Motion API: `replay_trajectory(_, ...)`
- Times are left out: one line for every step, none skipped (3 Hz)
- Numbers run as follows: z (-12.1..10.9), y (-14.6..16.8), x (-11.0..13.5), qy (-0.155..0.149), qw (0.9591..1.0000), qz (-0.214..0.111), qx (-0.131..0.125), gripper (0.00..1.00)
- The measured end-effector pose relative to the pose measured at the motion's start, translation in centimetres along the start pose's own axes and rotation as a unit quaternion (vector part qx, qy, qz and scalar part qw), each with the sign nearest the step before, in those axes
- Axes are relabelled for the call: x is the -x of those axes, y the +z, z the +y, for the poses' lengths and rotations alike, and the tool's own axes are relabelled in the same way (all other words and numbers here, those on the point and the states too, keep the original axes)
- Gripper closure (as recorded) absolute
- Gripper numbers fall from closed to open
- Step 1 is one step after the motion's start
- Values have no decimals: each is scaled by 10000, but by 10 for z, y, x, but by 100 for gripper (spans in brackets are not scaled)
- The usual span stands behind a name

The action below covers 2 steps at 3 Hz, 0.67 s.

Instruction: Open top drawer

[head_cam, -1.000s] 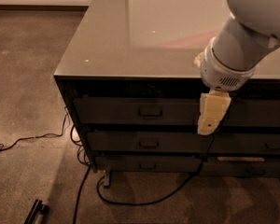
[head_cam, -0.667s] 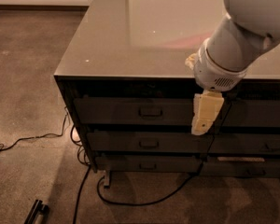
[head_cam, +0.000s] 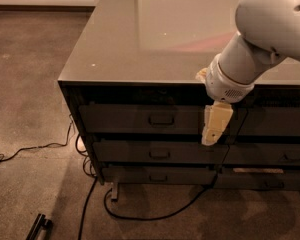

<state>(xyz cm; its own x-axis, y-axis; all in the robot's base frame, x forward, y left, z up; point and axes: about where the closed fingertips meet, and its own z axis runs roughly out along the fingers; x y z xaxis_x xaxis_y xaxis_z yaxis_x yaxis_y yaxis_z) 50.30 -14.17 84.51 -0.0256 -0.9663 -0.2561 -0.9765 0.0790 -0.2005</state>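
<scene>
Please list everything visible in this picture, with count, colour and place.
cabinet: one, glossy grey top, centre
top drawer: one, dark grey-brown, left stack, looks shut
slimmer drawers: two, dark, below it
right-stack drawers: dark, partly hidden, count unclear
floor: brown, around the cabinet
cables: black, on the floor, count unclear
bar-shaped object: one, black, floor, bottom left
arm: one, white, upper right
gripper: one, cream, before the top drawer's right end
</scene>
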Motion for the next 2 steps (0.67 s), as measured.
replay_trajectory(-8, 18, -9, 99, 9998, -75, 141, 0)
replay_trajectory(-9, 48, -11, 155, 9990, -48, 427, 0)
